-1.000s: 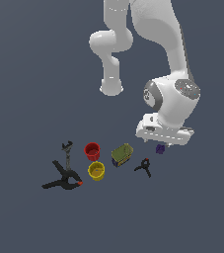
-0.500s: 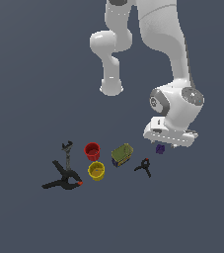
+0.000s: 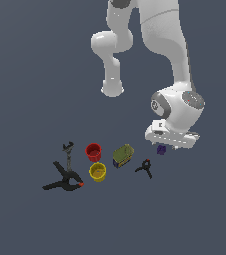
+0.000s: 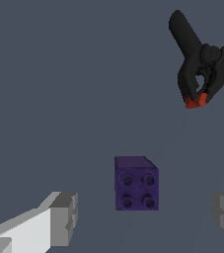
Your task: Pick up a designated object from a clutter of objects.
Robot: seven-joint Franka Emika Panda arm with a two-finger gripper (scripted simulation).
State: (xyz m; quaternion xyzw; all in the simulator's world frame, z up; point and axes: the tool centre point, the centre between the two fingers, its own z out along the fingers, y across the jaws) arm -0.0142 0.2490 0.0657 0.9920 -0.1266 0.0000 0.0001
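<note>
Now the tool (image 4: 143, 217) hangs released, jaws wide apart, with the small dark purple studded cube (image 4: 136, 183) between them, probably to straddle it for pickup.

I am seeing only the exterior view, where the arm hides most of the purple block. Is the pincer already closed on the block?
Observer: No. In the wrist view the pincer is open, with its fingers apart on either side of the purple block, not touching it.
Operator: Is the block upright?
Observer: Yes, its four studs face the wrist camera.
Operator: Is something close to it that I may hit?
Observer: Only the small black clamp, which lies clearly apart from the block, red tip pointing toward it.
</note>
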